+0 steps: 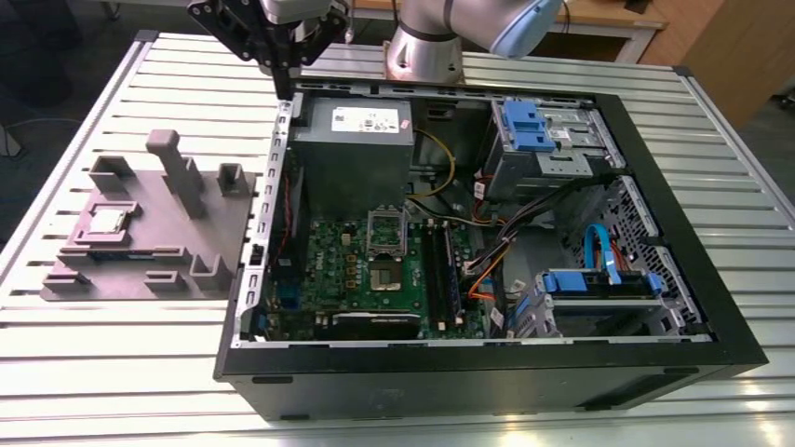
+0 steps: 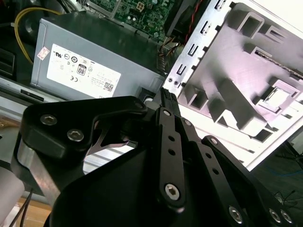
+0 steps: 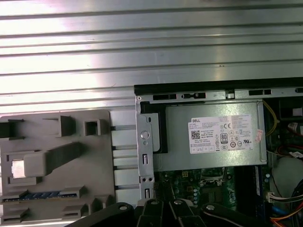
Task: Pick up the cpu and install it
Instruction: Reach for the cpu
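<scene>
- My gripper point(image 1: 285, 88) hangs high over the far left corner of the PC case point(image 1: 435, 382). Its tips are pressed together w/ nothing in them.
- The cpu point(image 1: 110, 221) lies flat, shiny side up, in a pocket of the grey tray point(image 1: 143, 244) on the desk point(image 1: 125, 372).
- From the gripper, the cpu is off to the exterior view's left, nearer that camera and lower down. They're well apart.
- It's square, so there's no long side to line up. Its edges run along the tray's edges.
- In the second wrist view the cpu point(image 2: 277, 97) sits past the gripper tips.
- A tall post point(image 1: 174, 168) stands on the tray roughly btwn gripper and cpu. I think that's the thing to mind.
- The power box point(image 1: 360, 121) is just under the gripper, inside the case. The socket point(image 1: 387, 228) is on the green board.
</scene>
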Robot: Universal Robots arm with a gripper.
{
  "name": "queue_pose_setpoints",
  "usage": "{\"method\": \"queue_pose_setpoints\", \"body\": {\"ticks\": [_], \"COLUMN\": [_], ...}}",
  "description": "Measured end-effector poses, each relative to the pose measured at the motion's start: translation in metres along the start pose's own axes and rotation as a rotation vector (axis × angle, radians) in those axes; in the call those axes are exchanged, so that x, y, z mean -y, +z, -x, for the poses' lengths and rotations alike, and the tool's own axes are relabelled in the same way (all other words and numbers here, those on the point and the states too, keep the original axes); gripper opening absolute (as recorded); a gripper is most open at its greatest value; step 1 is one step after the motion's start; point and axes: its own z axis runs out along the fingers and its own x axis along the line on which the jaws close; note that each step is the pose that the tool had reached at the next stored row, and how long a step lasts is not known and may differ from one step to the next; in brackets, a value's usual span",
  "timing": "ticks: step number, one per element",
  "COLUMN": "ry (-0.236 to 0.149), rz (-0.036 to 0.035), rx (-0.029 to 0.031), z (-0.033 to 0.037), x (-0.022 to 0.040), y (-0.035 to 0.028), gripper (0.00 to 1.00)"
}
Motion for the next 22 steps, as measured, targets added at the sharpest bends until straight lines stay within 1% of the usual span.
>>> {"method": "queue_pose_setpoints", "body": {"ticks": [15,22], "ry": [0.0,0.0], "rz": [0.0,0.0], "rx": [-0.0001,-0.0001], "z": [-0.0052,-0.0063], "x": [0.0004,0.0005], "y": [0.0,0.0001], "gripper": [0.11,0.11]}}
